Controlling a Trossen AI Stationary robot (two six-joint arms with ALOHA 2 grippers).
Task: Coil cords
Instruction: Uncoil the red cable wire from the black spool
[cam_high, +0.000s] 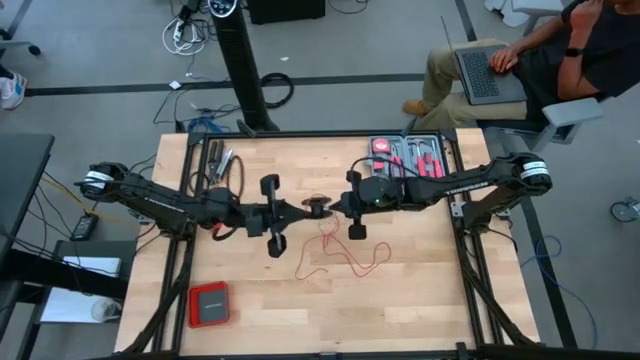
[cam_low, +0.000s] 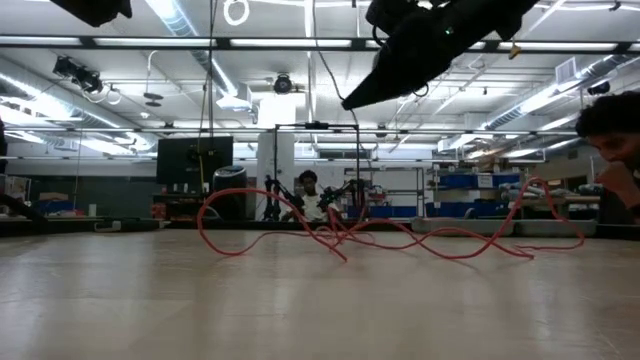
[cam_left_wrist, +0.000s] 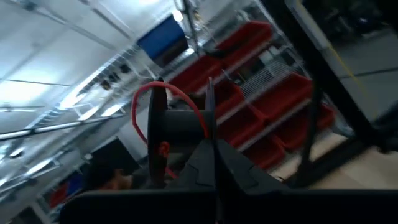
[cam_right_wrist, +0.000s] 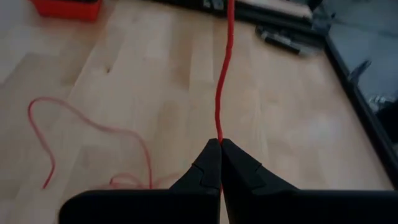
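A thin red cord lies in loose loops on the wooden table (cam_high: 345, 258), also seen in the low view (cam_low: 400, 238). Part of it is wound on a small black spool (cam_left_wrist: 180, 127), held above the table's middle (cam_high: 318, 207). My left gripper (cam_high: 304, 209) comes in from the left and is shut on the spool. My right gripper (cam_high: 336, 205) comes in from the right, just beyond the spool, and is shut on the cord (cam_right_wrist: 219, 134). My left gripper pinches the spool by the thin rim of its nearer flange (cam_left_wrist: 211, 118) between its two shut fingers, coming level from the table's left. The spool is lifted clear of the table, with red cord over its barrel. My right gripper pinches one strand of the red cord (cam_right_wrist: 219, 138) at its fingertips. The strand runs slack and gently bent away from the fingers (cam_right_wrist: 227, 50). The rest of the cord lies slack on the table (cam_right_wrist: 93, 127).
A flat red box (cam_high: 209, 303) lies at the near left. A grey tool tray (cam_high: 410, 157) stands at the far right, and loose tools and cables (cam_high: 215, 165) lie at the far left. A person with a laptop (cam_high: 500, 60) sits beyond the far right corner.
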